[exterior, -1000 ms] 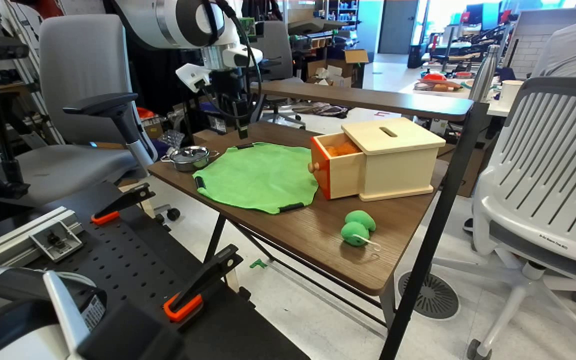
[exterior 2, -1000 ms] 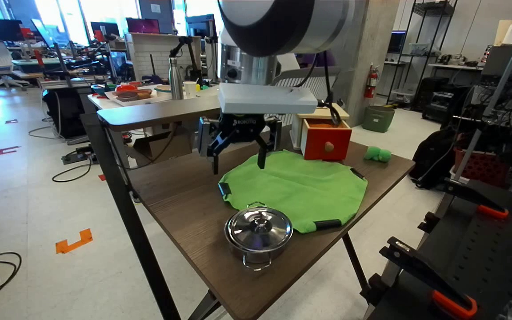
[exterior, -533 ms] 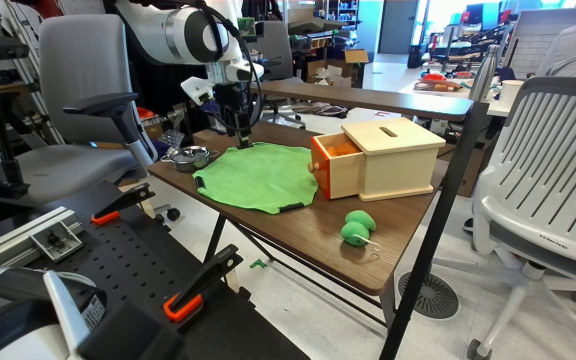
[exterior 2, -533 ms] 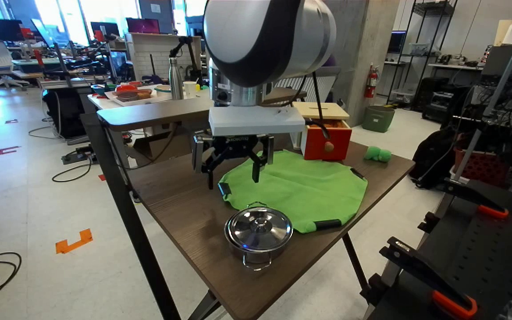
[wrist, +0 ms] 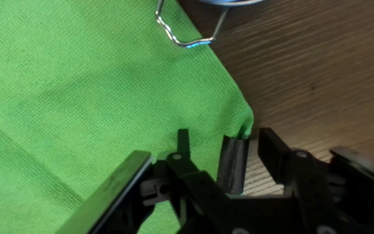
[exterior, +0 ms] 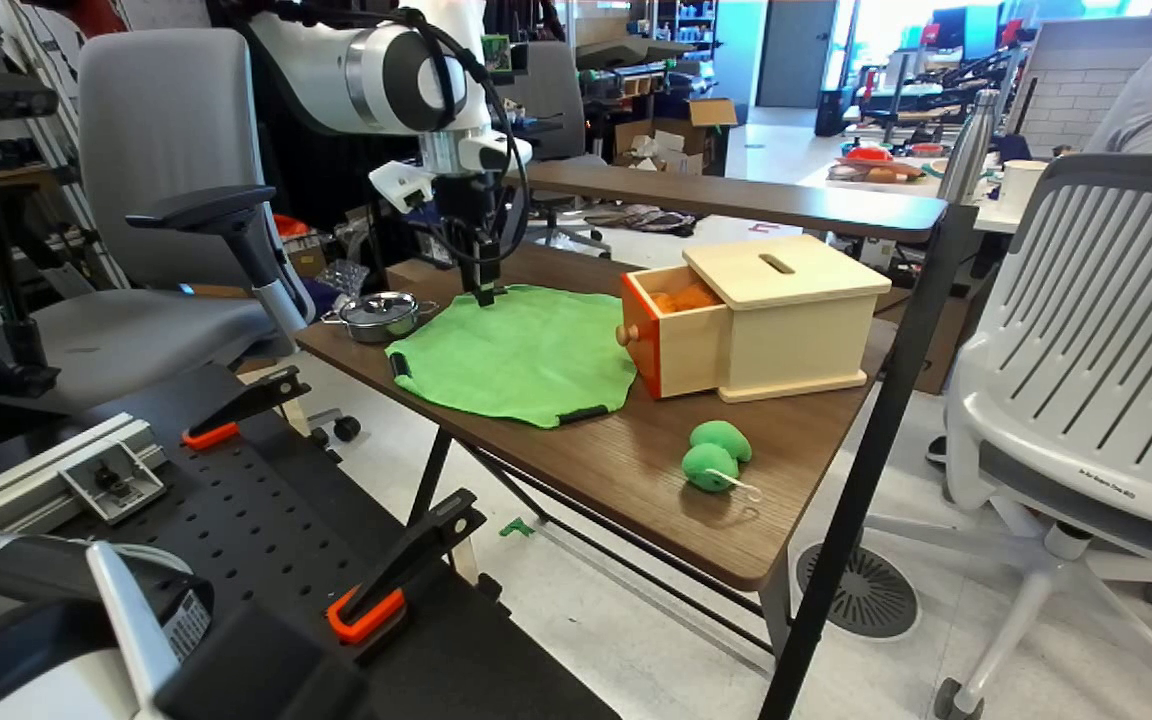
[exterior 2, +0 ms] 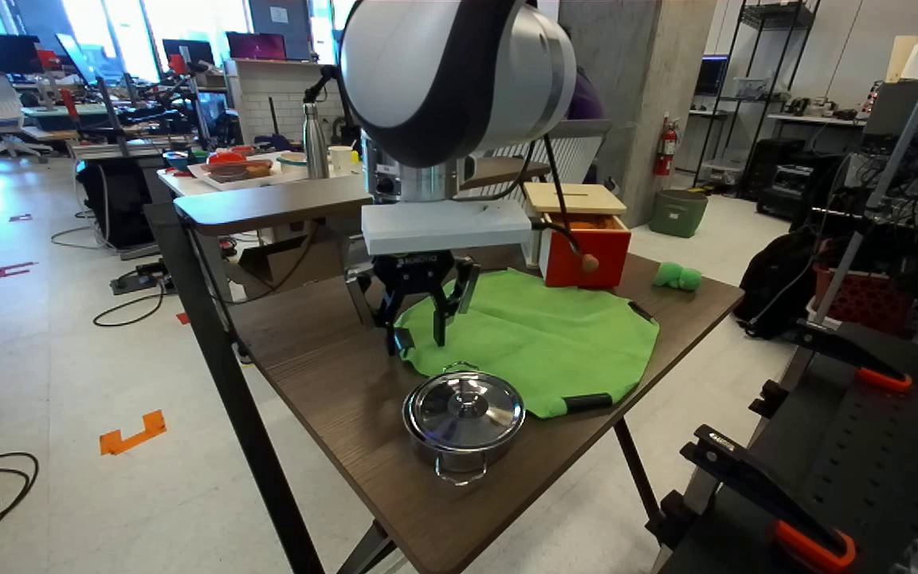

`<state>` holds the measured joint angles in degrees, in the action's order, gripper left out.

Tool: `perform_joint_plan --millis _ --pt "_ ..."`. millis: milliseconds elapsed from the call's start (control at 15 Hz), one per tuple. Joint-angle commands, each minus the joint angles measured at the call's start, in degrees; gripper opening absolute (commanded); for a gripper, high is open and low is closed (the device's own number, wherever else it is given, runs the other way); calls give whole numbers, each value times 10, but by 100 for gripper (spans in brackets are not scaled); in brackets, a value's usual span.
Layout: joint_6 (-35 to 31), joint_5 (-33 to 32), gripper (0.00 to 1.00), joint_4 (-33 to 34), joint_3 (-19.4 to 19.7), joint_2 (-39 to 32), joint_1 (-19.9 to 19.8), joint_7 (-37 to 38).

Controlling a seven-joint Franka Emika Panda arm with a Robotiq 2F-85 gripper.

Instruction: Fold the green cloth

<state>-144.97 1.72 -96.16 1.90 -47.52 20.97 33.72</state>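
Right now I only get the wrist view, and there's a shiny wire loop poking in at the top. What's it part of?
Observer: It's a handle on a lidded metal pot.
Operator: Besides this black strip, are there any more on the green cloth?
Observer: Yes, two more strips show along its edge in an exterior view.
Operator: Is anything else next to it?
Observer: Yes, a wooden box, with its red-fronted drawer pulled partly out.
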Motion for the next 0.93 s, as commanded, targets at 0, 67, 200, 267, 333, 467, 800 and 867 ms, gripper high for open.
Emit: perform_joint_plan --millis 0,67,200,267,333,467,800,867 --pt "23 -10 27 32 9 -16 10 8" --pt "23 -11 18 33 10 -16 11 9" --pt "22 -11 3 34 9 -15 10 5" --pt "20 -11 0 33 8 -13 9 4" --pt "18 -11 0 31 8 -9 9 2" --pt "17 -10 0 32 8 -2 6 0" --pt "19 -3 1 39 2 21 -2 -6" --pt "19 -1 1 35 -2 29 -4 -12"
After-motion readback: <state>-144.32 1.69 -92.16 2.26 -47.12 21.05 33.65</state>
